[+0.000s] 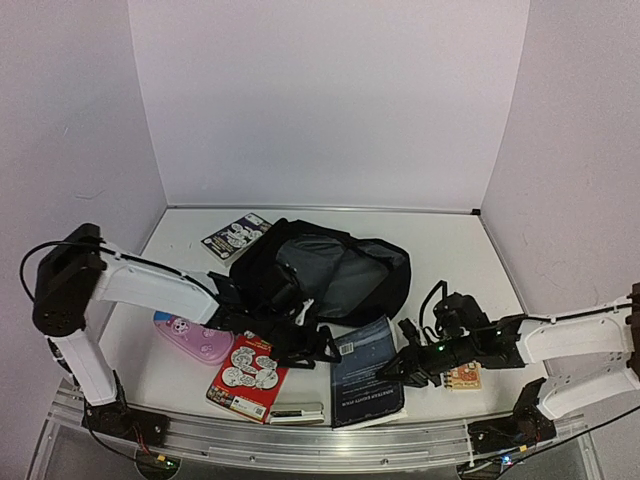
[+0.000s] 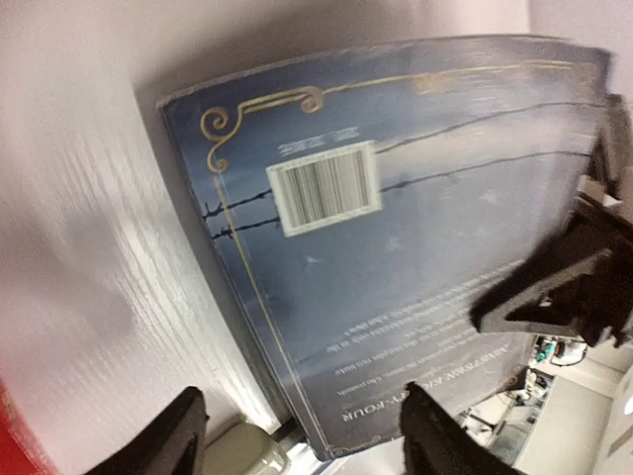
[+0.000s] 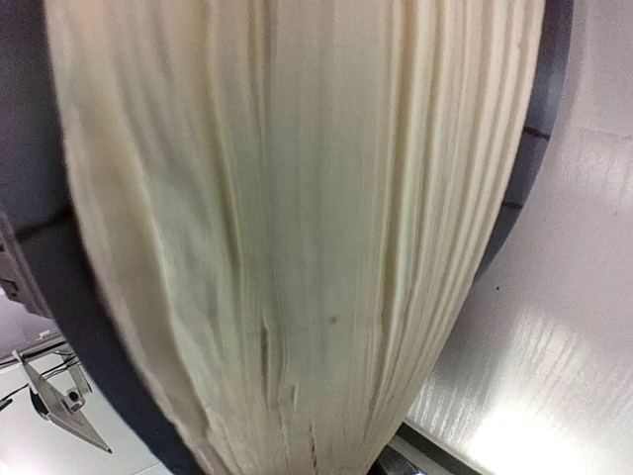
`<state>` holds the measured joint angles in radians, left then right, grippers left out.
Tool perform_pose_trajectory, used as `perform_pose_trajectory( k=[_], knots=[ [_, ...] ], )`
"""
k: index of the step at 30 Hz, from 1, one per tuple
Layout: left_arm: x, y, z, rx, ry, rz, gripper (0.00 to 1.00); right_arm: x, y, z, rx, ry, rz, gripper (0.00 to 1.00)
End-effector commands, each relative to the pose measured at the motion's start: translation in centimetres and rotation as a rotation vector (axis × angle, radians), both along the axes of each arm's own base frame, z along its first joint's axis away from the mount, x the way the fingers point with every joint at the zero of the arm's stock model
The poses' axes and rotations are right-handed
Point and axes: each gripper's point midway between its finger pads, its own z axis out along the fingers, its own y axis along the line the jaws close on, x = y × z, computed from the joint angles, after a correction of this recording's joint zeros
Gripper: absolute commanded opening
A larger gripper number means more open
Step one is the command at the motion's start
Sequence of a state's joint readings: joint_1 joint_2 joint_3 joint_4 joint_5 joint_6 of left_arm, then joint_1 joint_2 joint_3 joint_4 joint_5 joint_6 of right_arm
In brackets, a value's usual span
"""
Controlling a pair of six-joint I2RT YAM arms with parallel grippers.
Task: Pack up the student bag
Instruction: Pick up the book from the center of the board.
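Student bag [image 1: 330,262] lies toward the back middle of the table [image 1: 470,260] in the overhead view, a black heap with its greyish lining showing and its mouth turned up. Just in front of it, near the front edge, lies a dark blue book [image 1: 365,385]. My left gripper [image 1: 318,347] hangs at the book's left edge and my right gripper [image 1: 392,370] sits at its right edge. A pink case [image 1: 195,338] and a red card of round stickers [image 1: 245,372] lie left of the book, and another sticker sheet [image 1: 237,235] lies behind the bag on the left. From my left wrist, the book's back cover [image 2: 396,247] fills the view, with a white barcode [image 2: 324,186] and gold corner scrolls. My left fingers [image 2: 168,435] stand wide apart with the book's near corner between them, holding nothing. The dark shape of my right gripper [image 2: 564,297] is against the book's far side. From my right wrist, the cream page block [image 3: 297,237] bulges right up to the lens, with dark cover [image 3: 59,297] on either side and white tabletop [image 3: 554,327] to the right. My right fingers are hidden there, so I cannot tell whether those jaws grip the book or stand apart.
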<state>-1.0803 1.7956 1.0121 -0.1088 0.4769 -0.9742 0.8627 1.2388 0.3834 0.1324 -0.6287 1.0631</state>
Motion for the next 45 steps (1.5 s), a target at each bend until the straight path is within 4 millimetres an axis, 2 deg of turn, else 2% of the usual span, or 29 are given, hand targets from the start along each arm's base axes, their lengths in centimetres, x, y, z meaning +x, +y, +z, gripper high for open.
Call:
perform_pose_trajectory(
  k=[1, 3, 6, 10, 13, 19, 25, 26, 28, 32, 35, 37, 39, 41, 43, 45],
  knots=[
    [4.5, 2.4, 8.2, -0.064, -0.274, 0.08, 0.81, 2.6, 1.9, 7.3, 0.08, -0.225, 0.036, 0.0],
    [5.1, 3.8, 10.3, -0.085, -0.325, 0.086, 0.89, 2.4, 2.2, 8.7, 0.079, -0.266, 0.093, 0.0],
    [5.3, 5.1, 13.2, -0.152, -0.367, 0.025, 0.95, 2.0, 3.4, 12.2, 0.14, -0.337, 0.193, 0.0],
    [4.2, 5.1, 16.4, -0.205, -0.443, -0.109, 0.97, 0.9, 4.5, 15.9, 0.225, -0.411, 0.333, 0.0],
    [3.5, 5.0, 17.1, -0.211, -0.453, -0.188, 0.98, 0.0, 5.1, 18.1, 0.283, -0.447, 0.422, 0.0],
    [1.8, 4.2, 18.6, -0.293, -0.421, -0.303, 0.99, -0.9, 5.8, 19.6, 0.344, -0.485, 0.536, 0.0],
    [0.4, 3.4, 19.7, -0.379, -0.378, -0.382, 0.99, -1.3, 6.1, 19.1, 0.362, -0.483, 0.602, 0.0],
    [0.3, 3.3, 19.7, -0.391, -0.368, -0.392, 0.97, -1.3, 6.2, 19.0, 0.361, -0.483, 0.608, 0.0],
    [-0.2, 3.0, 19.8, -0.422, -0.337, -0.418, 0.86, -1.2, 6.3, 18.8, 0.36, -0.487, 0.617, 0.0],
    [-0.8, 2.6, 19.7, -0.459, -0.293, -0.454, 0.51, -0.7, 6.5, 18.3, 0.337, -0.501, 0.611, 0.0],
    [-0.7, 2.6, 19.6, -0.461, -0.294, -0.444, 0.25, 0.8, 6.5, 17.2, 0.255, -0.534, 0.558, 0.01],
    [-0.7, 2.6, 19.8, -0.467, -0.297, -0.432, 0.09, 2.3, 6.2, 16.2, 0.181, -0.56, 0.497, 0.08],
    [-0.7, 2.7, 20.1, -0.475, -0.302, -0.417, 0.0, 4.1, 5.6, 15.4, 0.116, -0.582, 0.428, 0.4],
    [-0.1, 3.0, 20.5, -0.469, -0.34, -0.376, 0.0, 5.9, 4.7, 15.2, 0.068, -0.599, 0.354, 0.7],
    [1.1, 3.5, 20.6, -0.441, -0.378, -0.303, 0.0, 8.0, 3.4, 15.4, 0.03, -0.612, 0.266, 0.84],
    [2.8, 4.1, 20.8, -0.422, -0.412, -0.201, 0.0, 9.7, 2.1, 15.9, -0.008, -0.63, 0.175, 0.94]
  ],
)
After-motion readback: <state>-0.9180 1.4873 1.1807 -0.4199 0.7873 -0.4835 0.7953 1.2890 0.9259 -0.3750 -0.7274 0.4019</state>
